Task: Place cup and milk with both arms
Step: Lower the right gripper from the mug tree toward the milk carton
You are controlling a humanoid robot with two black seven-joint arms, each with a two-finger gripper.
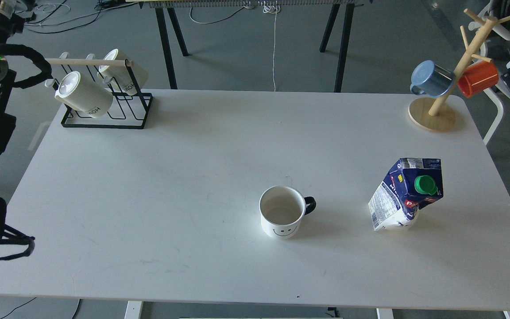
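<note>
So the white cup (282,217) with the smiley face is seen sitting upright on the white table (184,177), a bit right of centre and toward the near edge, mouth open straight up and empty as far as can be told. Its black handle is pointed to the right, roughly at the milk carton (405,194), and the smiley is turned toward the near edge. The milk carton is parked well apart from the cup on the right side of the table, standing on its base but crumpled, so its long axis is tilted, with the top leaning up and to the right; the green cap (423,184) is faced toward the camera. Neither thing is being touched by anything. At the far left corner a black wire rack (107,116) is loaded with two cream mugs lying on their sides, bottoms shown to the camera. At the far right corner a wooden mug tree (441,104) is hung with a blue mug (431,79) and an orange mug (478,78). Only thick dark arm parts and cables are caught at the left and right edges; no gripper fingers of either arm are shown, so apart or together can't be told.
</note>
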